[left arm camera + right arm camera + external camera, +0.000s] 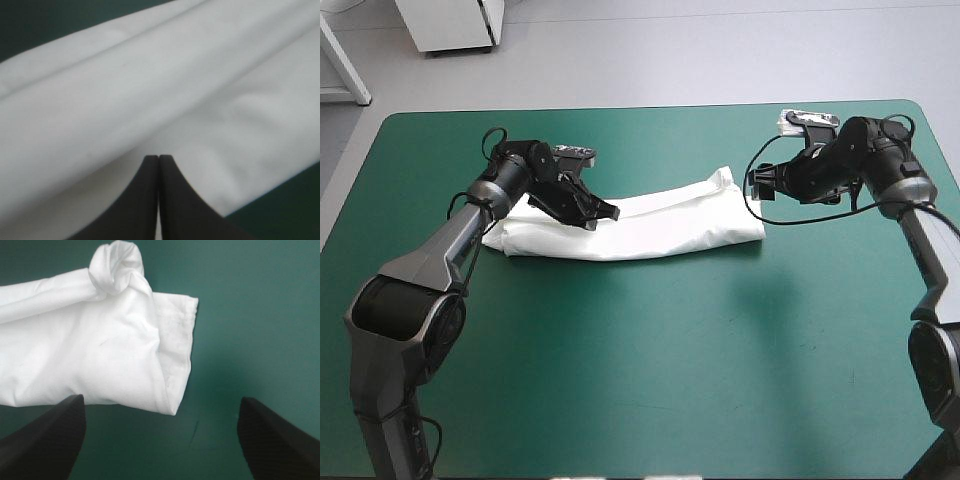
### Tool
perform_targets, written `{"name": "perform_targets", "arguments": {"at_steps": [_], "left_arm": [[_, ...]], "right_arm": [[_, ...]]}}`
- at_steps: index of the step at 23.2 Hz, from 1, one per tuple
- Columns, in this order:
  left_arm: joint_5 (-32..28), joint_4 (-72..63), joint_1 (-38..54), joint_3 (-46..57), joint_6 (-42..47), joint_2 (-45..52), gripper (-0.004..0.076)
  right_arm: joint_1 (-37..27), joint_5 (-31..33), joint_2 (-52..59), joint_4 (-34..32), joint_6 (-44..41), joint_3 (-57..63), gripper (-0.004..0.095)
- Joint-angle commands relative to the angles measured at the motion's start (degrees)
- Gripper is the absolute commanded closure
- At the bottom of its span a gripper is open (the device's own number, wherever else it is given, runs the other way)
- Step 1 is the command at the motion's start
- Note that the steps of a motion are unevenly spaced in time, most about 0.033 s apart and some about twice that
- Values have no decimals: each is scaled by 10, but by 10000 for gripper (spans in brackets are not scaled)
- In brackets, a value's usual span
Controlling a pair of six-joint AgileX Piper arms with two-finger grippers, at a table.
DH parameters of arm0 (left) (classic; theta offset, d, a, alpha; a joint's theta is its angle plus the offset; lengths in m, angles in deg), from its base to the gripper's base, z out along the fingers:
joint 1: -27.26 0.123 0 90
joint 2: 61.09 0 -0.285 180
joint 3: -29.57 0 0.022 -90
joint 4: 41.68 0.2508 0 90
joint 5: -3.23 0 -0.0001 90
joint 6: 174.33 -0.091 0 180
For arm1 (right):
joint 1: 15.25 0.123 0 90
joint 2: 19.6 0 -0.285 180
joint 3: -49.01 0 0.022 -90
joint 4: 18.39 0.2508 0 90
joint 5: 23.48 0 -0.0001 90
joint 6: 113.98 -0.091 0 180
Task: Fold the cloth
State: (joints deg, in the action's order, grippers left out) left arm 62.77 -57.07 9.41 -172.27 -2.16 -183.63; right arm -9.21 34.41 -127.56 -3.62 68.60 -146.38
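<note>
The white T-shirt (650, 225) lies on the teal-green cover as a long folded band running left to right across the middle of the table. My left gripper (603, 213) hovers low over the band's left part, fingers shut into one arch (159, 157) with white cloth (150, 90) spread ahead of and under it; no pinched fold shows at the tips. My right gripper (757, 185) is at the band's right end, open (161, 397), with the hemmed end of the T-shirt (90, 355) and a knotted lump of cloth just ahead of its fingers.
Bare teal-green cover (650, 380) stretches from the T-shirt to the table's near edge and past the right gripper to the right edge. A white cabinet stands on the floor beyond the far edge.
</note>
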Motion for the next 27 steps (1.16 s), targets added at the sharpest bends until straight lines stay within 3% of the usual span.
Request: {"name": "perform_targets", "arguments": {"at_steps": [1,10,16,18,20,24,27], "left_arm": [[-27,-18,-17,-11,2,17,733],[-42,-22,-33,-11,2,-44,733],[-39,-25,-33,-11,2,-60,733],[-40,-34,-33,-11,2,-60,733],[-40,-35,-33,-11,2,-61,733],[-39,-42,-38,-11,2,-63,733],[-43,-39,-45,-11,2,-63,733]], "right_arm": [[-8,-4,-3,29,23,-13,144],[-8,-19,-89,96,71,-15,144],[-8,-47,-148,188,116,-15,171],[-5,-51,-161,216,128,-15,241],[3,-54,-164,220,136,-15,379],[7,-54,-159,241,163,-15,908],[7,-54,-137,243,161,-15,923]]}}
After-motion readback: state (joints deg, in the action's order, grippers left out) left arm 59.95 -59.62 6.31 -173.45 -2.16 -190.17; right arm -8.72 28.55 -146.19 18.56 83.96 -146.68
